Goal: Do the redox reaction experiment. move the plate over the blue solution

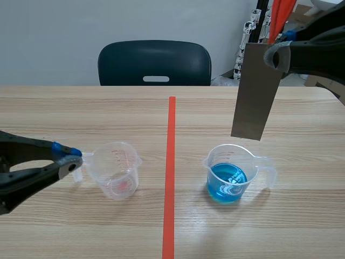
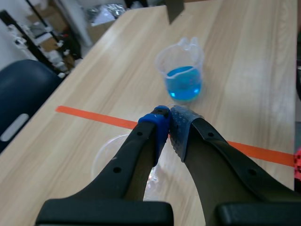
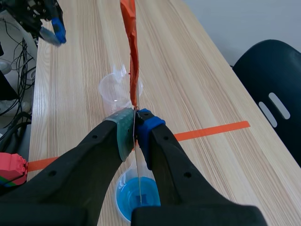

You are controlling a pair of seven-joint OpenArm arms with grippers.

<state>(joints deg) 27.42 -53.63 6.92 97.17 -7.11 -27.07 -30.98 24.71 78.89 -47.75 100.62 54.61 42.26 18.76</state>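
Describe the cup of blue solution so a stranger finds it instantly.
On the wooden table, look right of the orange-red tape line. The clear handled cup stands under the grey plate; unlike the empty cup across the line, it holds blue liquid.

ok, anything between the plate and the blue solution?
Nothing visible. The plate, pinched in the right claw, hangs in open air just above the beaker holding the blue solution. The empty beaker stands across the tape line, out of the way.
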